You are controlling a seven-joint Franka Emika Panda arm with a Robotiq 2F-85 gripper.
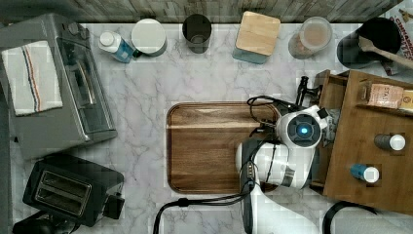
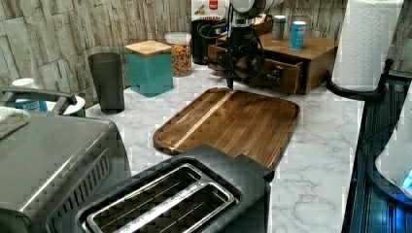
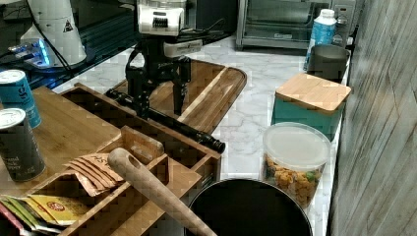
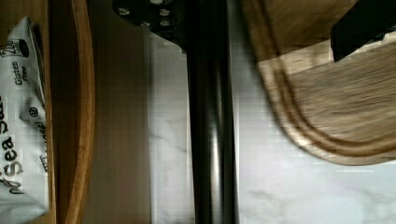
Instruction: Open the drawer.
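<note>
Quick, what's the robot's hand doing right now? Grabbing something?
Hand: open, fingers either side of the drawer handle, not clamped on it.

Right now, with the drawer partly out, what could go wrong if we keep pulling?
1. The end effector straddles the black handle with its fingers apart, not clamped, so it could slip off mid-pull.
2. The cutting board lies close in front of the handle, so the drawer front or a finger may hit and shove it.

The white arm (image 1: 272,165) reaches forward with its wrist turned straight down. Its black gripper (image 3: 160,101) points vertically, its two fingers (image 3: 179,98) spread apart, one each side of a bar.
</note>
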